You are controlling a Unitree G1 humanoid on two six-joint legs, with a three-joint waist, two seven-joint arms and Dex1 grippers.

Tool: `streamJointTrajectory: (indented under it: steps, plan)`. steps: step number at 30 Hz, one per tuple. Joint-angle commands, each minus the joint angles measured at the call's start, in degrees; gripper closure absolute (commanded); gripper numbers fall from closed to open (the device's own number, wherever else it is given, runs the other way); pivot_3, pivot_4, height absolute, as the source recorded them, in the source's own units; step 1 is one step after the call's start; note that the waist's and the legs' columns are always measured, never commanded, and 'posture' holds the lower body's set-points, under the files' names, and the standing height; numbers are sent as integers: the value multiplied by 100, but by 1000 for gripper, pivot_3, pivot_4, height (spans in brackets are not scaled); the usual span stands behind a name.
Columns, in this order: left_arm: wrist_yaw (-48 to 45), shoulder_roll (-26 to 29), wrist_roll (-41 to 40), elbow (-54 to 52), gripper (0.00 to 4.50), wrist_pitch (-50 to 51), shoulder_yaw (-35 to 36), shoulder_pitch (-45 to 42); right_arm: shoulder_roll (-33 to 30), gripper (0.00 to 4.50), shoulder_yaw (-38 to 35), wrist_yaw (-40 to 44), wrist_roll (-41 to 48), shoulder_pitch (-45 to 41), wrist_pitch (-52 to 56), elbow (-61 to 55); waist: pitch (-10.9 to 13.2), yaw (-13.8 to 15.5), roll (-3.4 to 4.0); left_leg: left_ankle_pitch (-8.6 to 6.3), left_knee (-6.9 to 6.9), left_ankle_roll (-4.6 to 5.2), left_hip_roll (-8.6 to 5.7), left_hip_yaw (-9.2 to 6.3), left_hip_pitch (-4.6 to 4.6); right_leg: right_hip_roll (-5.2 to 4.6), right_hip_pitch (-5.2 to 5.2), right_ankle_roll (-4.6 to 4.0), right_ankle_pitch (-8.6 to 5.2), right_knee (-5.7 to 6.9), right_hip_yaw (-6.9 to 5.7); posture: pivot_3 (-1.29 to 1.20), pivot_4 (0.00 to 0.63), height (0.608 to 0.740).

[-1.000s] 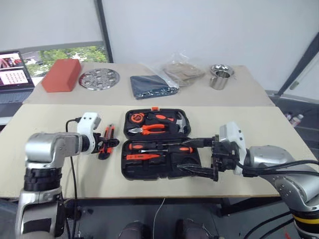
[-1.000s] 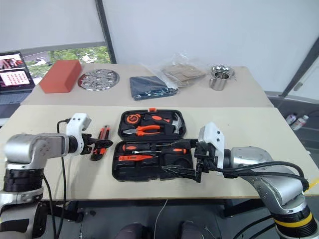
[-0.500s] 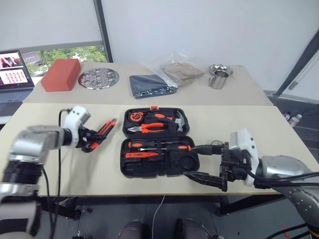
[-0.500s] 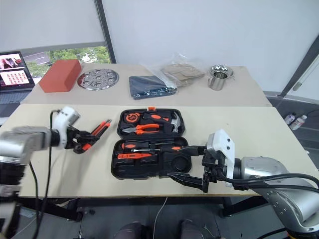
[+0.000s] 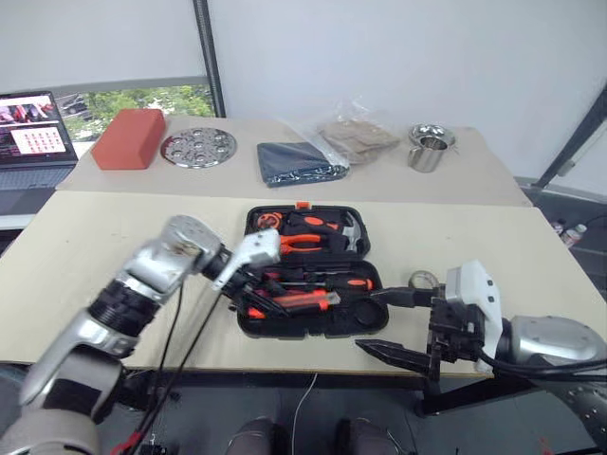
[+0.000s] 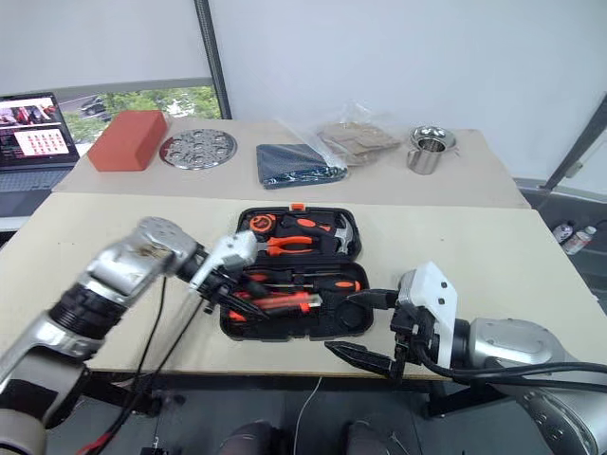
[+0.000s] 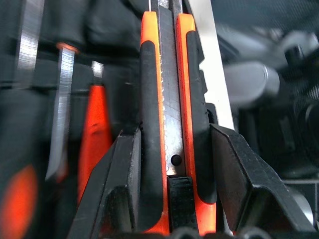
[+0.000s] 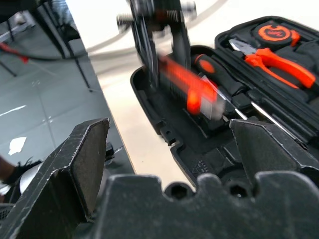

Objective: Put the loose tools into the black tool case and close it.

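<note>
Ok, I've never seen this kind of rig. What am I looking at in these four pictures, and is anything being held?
A two-armed humanoid robot works at a table. The two wide pictures come from its head camera; the two close-ups from cameras on its wrists. The left gripper is shut on an orange-and-black utility knife, holding it over the open black tool case, which already contains screwdrivers, pliers and a hammer. The right gripper is open and holds nothing, near the case's front right corner. A small tape roll lies on the table right of the case.

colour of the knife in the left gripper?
Utility knife: orange and black body with a steel blade strip down the middle. Left wrist view shows it best.
</note>
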Motion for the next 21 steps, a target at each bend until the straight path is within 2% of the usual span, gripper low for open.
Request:
streamJointTrajectory:
  steps: [1,4,5,6,7,10,11,16,17,18,21]
  plan:
    - [-44,-206,60,58,2895,202,-58,-227,48,0,-198,-232,115,42,-72,-218,0,-2,0,0,1,0,0,-1,0,0,1,-4,3,1,0,0,150,734]
    - [-37,-307,174,182,2895,282,-169,-288,86,0,-188,-381,122,130,-93,-254,0,4,0,-3,10,6,0,-7,-3,-2,3,-3,2,2,-4,0,150,734]
    - [5,-344,221,241,1894,301,-191,-307,100,0,-181,-423,119,166,-101,-272,0,9,0,-6,12,11,0,-7,-3,-3,4,-2,1,1,-4,0,150,734]
    - [-89,-312,152,194,1708,390,-170,-320,111,0,-186,-456,117,212,-104,-289,0,17,0,-8,13,14,0,-8,-2,-4,6,0,0,1,-3,0,150,734]
    - [-194,-267,70,134,1243,494,-136,-334,116,0,-195,-476,118,252,-107,-301,0,24,0,-9,15,17,0,-7,-2,-5,7,2,0,1,-3,0,150,734]
    - [-449,-90,-66,12,231,613,-11,-365,117,0,-237,-498,128,347,-126,-315,0,29,0,-14,26,24,0,-8,-4,-8,8,5,2,1,-2,0,150,734]
    - [-490,-35,-69,2,75,577,21,-372,118,0,-255,-503,140,374,-135,-315,0,29,0,-14,29,25,0,-9,-6,-9,8,7,1,1,-2,0,150,734]
    - [-394,-143,-219,96,75,538,307,-458,120,0,-285,-461,133,417,-200,-242,0,51,1,-16,35,28,0,-15,-8,-13,10,7,2,1,-4,0,150,734]
    - [-335,-216,-219,143,618,518,337,-466,120,0,-278,-451,126,406,-209,-226,0,58,1,-18,42,31,0,-20,-15,-13,10,8,2,1,-6,0,150,734]
    - [-311,-275,-187,176,776,449,326,-450,119,0,-261,-446,123,376,-215,-206,0,62,1,-20,48,34,0,-24,-20,-14,9,8,2,1,-7,0,150,734]
    - [-255,-365,2,206,1940,186,213,-349,105,0,-203,-417,97,295,-240,-136,0,47,1,-26,54,44,-1,-20,-21,-14,13,12,5,0,-2,0,150,734]
